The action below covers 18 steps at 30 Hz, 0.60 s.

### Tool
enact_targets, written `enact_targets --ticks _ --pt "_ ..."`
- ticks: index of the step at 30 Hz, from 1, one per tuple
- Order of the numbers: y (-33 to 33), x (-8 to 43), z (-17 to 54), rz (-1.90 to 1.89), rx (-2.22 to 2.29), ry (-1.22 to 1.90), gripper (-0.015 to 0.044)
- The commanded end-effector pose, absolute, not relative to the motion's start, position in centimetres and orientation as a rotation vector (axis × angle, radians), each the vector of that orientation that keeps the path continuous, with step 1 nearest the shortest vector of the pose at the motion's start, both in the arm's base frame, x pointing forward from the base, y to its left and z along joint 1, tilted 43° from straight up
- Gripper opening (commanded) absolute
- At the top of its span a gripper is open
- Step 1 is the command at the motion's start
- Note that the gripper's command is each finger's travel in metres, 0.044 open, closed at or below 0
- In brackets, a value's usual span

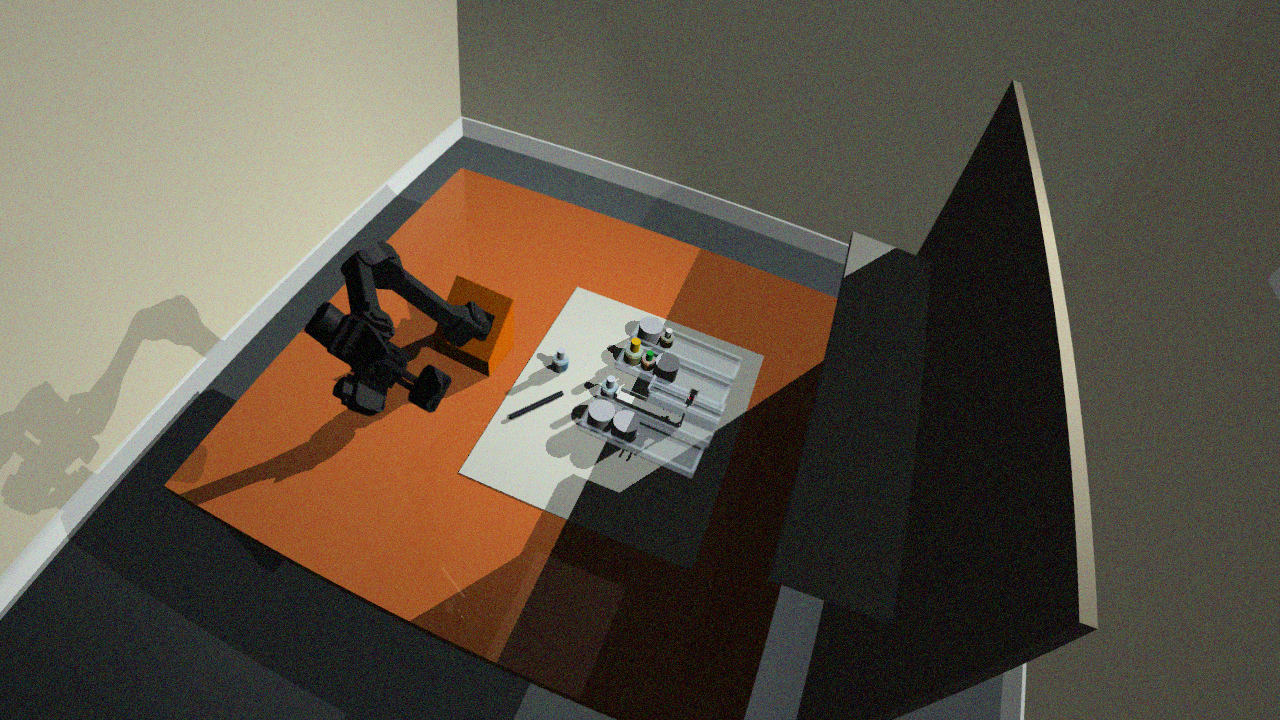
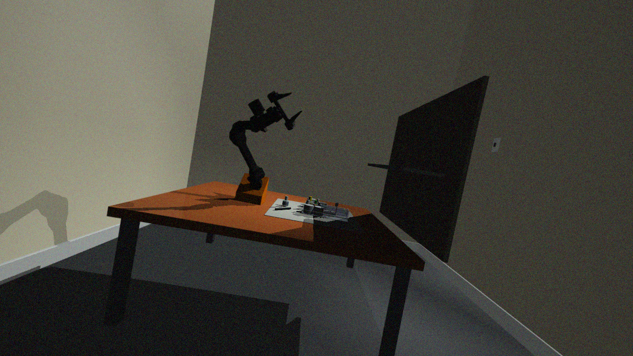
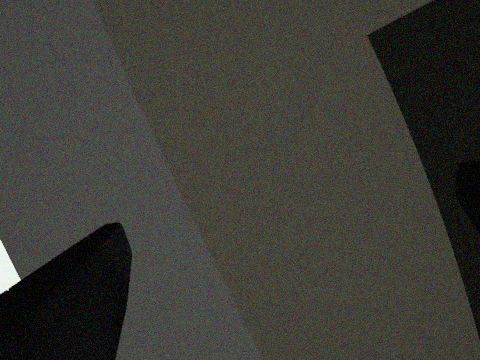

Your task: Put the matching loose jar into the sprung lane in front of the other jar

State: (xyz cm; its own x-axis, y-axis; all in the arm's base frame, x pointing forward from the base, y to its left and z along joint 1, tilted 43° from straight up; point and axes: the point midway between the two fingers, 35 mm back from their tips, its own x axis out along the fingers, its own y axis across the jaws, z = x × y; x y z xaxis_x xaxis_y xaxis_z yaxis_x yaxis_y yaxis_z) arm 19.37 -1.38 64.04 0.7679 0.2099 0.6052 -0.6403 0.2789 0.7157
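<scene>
My gripper (image 1: 394,392) (image 2: 295,102) (image 3: 296,209) is open and empty, high above the table and well away from the jars. A small loose pale-blue jar (image 1: 560,361) (image 2: 285,202) with a light cap stands upright on the white mat (image 1: 519,452), in front of the clear rack (image 1: 721,367). A similar pale jar (image 1: 610,386) with a white cap stands at the front of a middle lane in the top view. A white piece (image 1: 625,396) lies just behind it. The pusher plate and front stop are too small to tell. The wrist view shows no jar.
Large grey-topped jars (image 1: 600,413) (image 1: 666,366) stand in neighbouring lanes, with a yellow-capped jar (image 1: 634,351) and a green-capped jar (image 1: 648,360). A dark post (image 1: 691,396) (image 2: 336,205) rises farther back. A black bar (image 1: 535,404) (image 2: 282,208) lies on the mat near the loose jar.
</scene>
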Motion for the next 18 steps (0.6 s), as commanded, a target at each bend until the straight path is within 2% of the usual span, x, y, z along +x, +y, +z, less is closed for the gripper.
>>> enact_targets --ticks 1,10,18 --pt "-3.4 24.4 60.7 0.494 1.261 -0.358 0.0440" --pt "-3.8 35.1 49.1 0.215 1.431 -0.062 0.0440" --pt "-0.3 40.6 36.3 -0.051 1.407 0.276 0.0440"
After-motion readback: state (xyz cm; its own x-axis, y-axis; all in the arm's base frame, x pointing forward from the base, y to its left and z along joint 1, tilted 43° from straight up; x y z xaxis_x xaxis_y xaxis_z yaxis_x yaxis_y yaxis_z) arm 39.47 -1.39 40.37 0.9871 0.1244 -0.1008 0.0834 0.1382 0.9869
